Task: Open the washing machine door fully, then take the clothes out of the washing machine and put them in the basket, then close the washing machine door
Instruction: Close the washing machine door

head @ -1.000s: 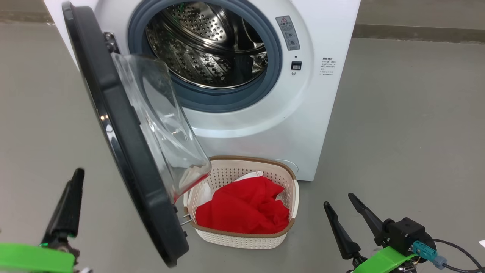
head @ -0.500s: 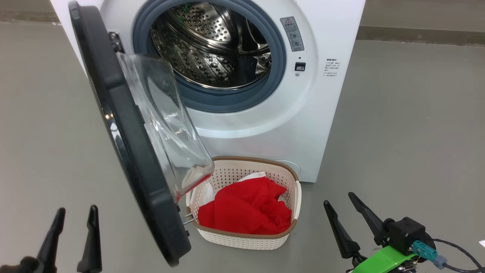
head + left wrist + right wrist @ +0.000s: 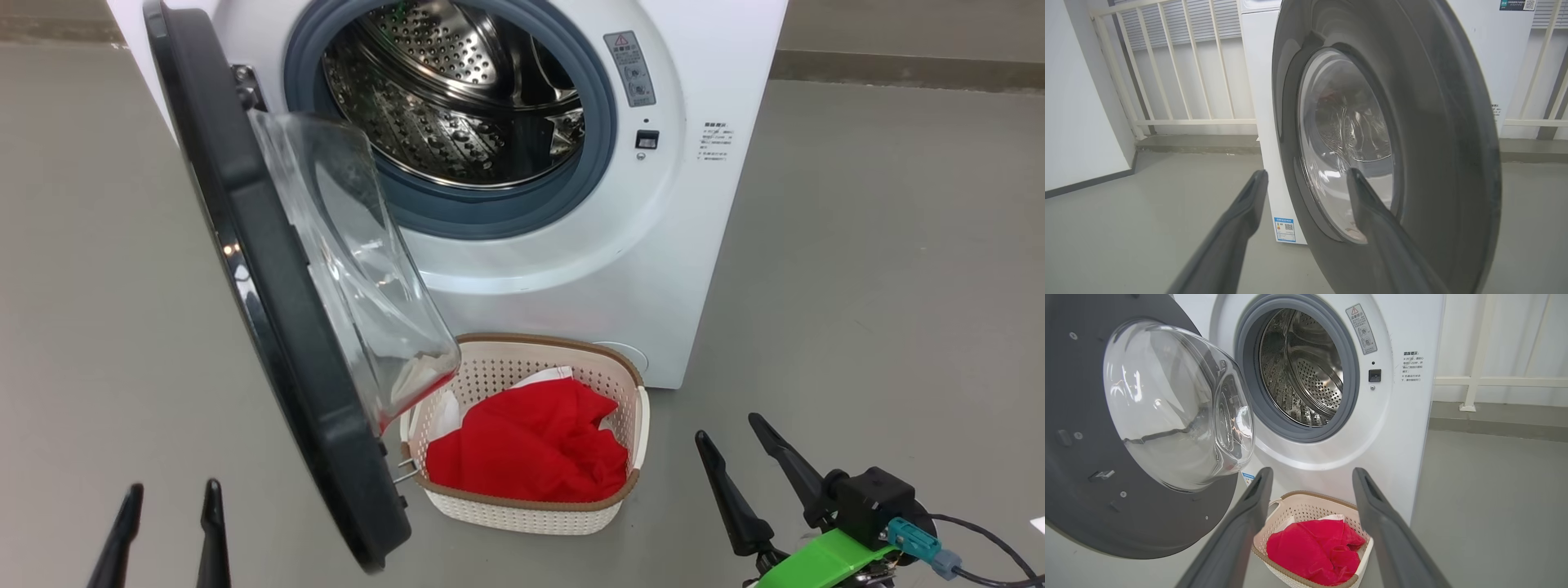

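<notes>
Grey smooth floor (image 3: pixel 882 269), backed by a white railing (image 3: pixel 1180 61), carries the washing machine (image 3: pixel 571 269), a white front-loader with a grey rubber ring (image 3: pixel 600 155) and a perforated steel drum (image 3: pixel 457 98). The washing machine door (image 3: pixel 269 327) stands swung out on its hinge (image 3: pixel 242 82) at the left of the opening, nearly edge-on to the head view. It has a wide glossy black rim around a clear bulging glass bowl (image 3: pixel 351 269).

The basket (image 3: pixel 522 516), cream perforated plastic with a brown rim, sits on the floor just before the machine, close by the door's free edge. The clothes (image 3: pixel 531 453), red with white parts, lie heaped in it. The drum appears empty, though its lowest front part is hidden behind the ring.

Left gripper (image 3: pixel 174 490) hovers low on the door's outer side, jaws spread wide and holding nothing. The right gripper (image 3: pixel 728 429) hangs right of the basket, jaws likewise wide and empty.

Judgement: only closing the door is left to do. The door should handle as a stiff, fairly heavy hinged panel with a slick rim. A flat push on the outer rim near the free edge, far from the hinge, suits it better than a pinch, and the glass is best left alone.
</notes>
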{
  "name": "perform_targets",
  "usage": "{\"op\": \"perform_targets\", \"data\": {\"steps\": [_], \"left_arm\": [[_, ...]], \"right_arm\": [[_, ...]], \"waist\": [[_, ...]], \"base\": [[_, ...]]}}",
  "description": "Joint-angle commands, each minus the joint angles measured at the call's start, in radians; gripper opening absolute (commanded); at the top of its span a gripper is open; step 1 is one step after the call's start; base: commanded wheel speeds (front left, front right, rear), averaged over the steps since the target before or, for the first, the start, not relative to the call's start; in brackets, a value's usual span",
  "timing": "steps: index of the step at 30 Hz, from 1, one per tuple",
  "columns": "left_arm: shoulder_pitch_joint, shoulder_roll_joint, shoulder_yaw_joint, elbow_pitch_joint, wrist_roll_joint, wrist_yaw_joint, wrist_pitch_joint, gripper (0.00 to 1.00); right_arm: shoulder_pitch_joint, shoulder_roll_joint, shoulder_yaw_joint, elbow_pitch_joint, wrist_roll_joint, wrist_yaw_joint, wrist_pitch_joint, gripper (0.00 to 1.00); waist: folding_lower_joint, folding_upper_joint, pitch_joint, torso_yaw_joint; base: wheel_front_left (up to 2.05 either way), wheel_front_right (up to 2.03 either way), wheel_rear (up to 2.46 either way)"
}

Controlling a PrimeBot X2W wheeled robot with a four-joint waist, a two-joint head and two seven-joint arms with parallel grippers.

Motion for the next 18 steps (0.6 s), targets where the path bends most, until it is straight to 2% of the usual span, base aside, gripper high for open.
{"op": "perform_targets", "data": {"steps": [1, 7, 18], "left_arm": [[-0.013, -0.006, 0.046, -0.015, 0.019, -0.006, -0.012, 1.0], [0.004, -0.041, 0.063, 0.033, 0.057, -0.028, -0.012, 1.0], [-0.009, -0.056, 0.081, 0.053, 0.079, -0.051, -0.012, 1.0]], "right_arm": [[-0.026, -0.004, 0.017, -0.022, -0.01, 0.007, -0.006, 1.0], [-0.027, -0.004, 0.014, -0.022, -0.012, 0.007, -0.006, 1.0], [-0.026, -0.004, 0.02, -0.02, -0.01, 0.007, -0.006, 1.0]], "waist": [[0.0, 0.0, 0.0, -0.002], [0.0, 0.0, -0.004, -0.003], [0.0, 0.0, -0.008, -0.003]], "base": [[0.0, 0.0, 0.0], [0.0, 0.0, 0.0], [0.0, 0.0, 0.0]]}}
